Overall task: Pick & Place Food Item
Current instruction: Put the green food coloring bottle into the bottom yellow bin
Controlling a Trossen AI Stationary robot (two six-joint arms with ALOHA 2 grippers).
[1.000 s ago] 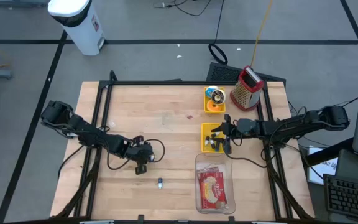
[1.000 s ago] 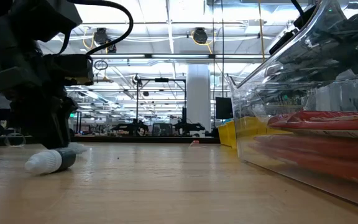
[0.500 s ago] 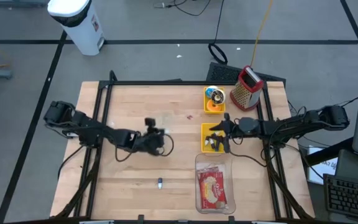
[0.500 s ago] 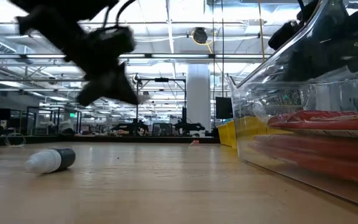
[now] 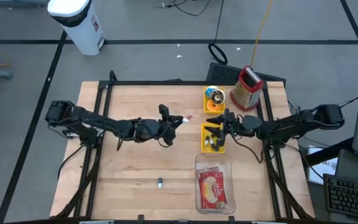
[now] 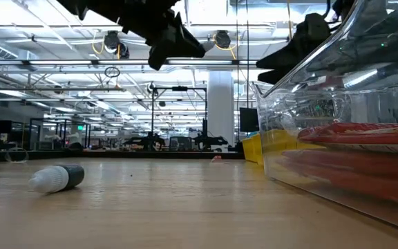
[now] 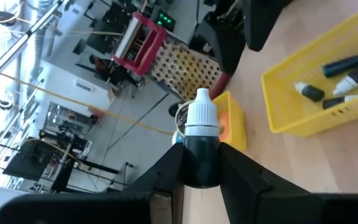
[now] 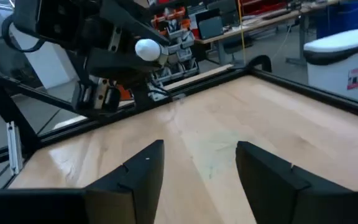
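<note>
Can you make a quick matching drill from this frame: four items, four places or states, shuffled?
Items:
1. bottle in left gripper
2. bottle on the table
3. clear box
4. grater

Places or states:
A. far right corner of the table
B. lying alone, near edge
C. held up, white cap toward the yellow tray
D. holds a red packet, near edge

Pairs: 1-C, 2-B, 3-D, 4-A
</note>
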